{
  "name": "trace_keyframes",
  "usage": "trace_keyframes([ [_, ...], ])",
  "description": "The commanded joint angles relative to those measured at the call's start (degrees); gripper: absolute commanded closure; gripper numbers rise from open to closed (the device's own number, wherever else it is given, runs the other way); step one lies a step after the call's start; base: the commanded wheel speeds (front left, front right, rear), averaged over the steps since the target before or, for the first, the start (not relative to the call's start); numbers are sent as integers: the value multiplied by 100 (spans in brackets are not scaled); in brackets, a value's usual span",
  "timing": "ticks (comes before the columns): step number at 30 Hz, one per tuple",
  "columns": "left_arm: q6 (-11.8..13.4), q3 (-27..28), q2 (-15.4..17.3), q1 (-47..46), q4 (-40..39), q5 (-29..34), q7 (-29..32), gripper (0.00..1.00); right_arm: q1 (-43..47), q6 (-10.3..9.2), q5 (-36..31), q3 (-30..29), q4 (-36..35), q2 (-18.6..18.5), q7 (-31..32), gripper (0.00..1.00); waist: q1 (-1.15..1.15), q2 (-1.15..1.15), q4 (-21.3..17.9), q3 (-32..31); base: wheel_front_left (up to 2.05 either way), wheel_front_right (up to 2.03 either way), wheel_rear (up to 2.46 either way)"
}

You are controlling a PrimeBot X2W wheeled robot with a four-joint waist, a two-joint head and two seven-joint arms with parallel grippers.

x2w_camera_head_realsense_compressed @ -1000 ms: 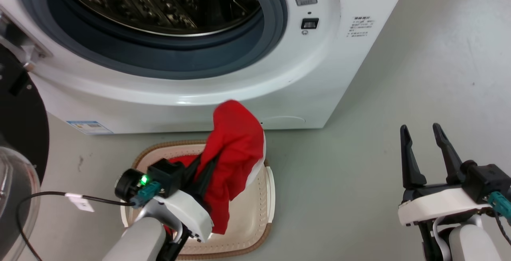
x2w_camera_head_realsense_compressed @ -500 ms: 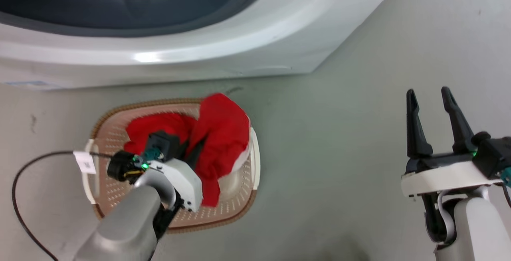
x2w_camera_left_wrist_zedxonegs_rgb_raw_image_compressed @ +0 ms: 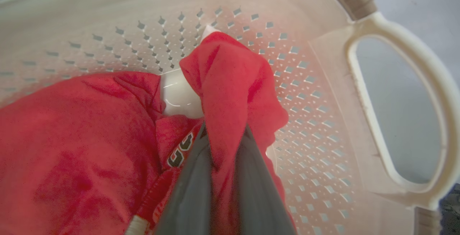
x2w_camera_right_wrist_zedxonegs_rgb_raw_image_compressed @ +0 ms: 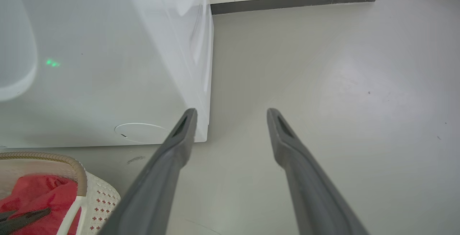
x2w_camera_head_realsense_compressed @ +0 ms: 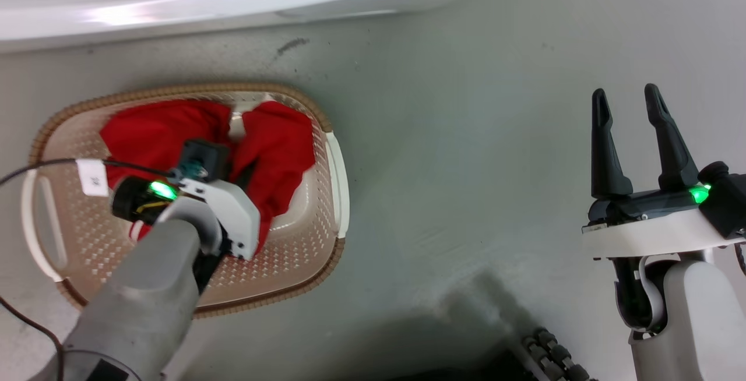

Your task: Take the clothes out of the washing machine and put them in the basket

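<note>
The left claw (x2w_camera_left_wrist_zedxonegs_rgb_raw_image_compressed: pixel 224 138) is pinched on a red cloth (x2w_camera_left_wrist_zedxonegs_rgb_raw_image_compressed: pixel 230 84) inside the basket (x2w_camera_left_wrist_zedxonegs_rgb_raw_image_compressed: pixel 323 120), near its handle end. The other red cloth (x2w_camera_left_wrist_zedxonegs_rgb_raw_image_compressed: pixel 72 138) lies beside it. The right claw (x2w_camera_head_realsense_compressed: pixel 626 101) is spread wide over the floor (x2w_camera_head_realsense_compressed: pixel 466 165).

Slim pickings for text here. The one bit of lettering we spot is on the clothes (x2w_camera_left_wrist_zedxonegs_rgb_raw_image_compressed: pixel 72 148) in the left wrist view: a couple of dark, white-edged characters (x2w_camera_left_wrist_zedxonegs_rgb_raw_image_compressed: pixel 178 152) on a red fold. They look like "CC" or "GC" to us, and the rest is tucked under fabric, so we get no full word. In the head view, a small white tag (x2w_camera_head_realsense_compressed: pixel 92 177) sits on the black cable (x2w_camera_head_realsense_compressed: pixel 41 164), but its tiny mark is too small for us to read.
</note>
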Motion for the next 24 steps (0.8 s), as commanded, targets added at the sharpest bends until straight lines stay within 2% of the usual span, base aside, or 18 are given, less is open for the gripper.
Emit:
trace_keyframes([
  [1, 6, -66, 73, -193, 122, -72, -34, 100, -130, -4, 24, -13, -44, 6, -14, 0, -1, 0, -132, 281, 0, 0, 0],
  [7, 6, -300, 2, -471, 392, -337, 29, 100, -228, -4, 31, -36, -99, 6, -14, 0, -1, 0, -142, 492, 0, 0, 0],
  [8, 6, -333, -14, -488, 418, -402, 63, 91, -238, -4, 26, -39, -97, 6, -14, 0, -1, 0, -138, 499, 0, 0, 0],
  [9, 6, -375, -18, -533, 431, -439, 62, 18, -243, -4, 15, -43, -86, 6, -14, 0, -1, 0, -130, 497, 0, 0, 0],
  [10, 6, -410, -27, -558, 456, -476, 51, 0, -243, -4, 2, -48, -66, 6, -14, 0, -1, 0, -120, 481, 0, 0, 0],
  [17, 6, -531, -23, -410, 463, -476, -34, 0, -240, -4, -68, -59, 48, 5, -14, 0, -1, 0, -12, 33, 0, 0, 0],
  [24, 6, 24, -2, 126, -225, -352, -29, 0, -44, -4, -190, -99, 196, 4, -13, 0, -1, 0, 183, -915, 0, 0, 0],
])
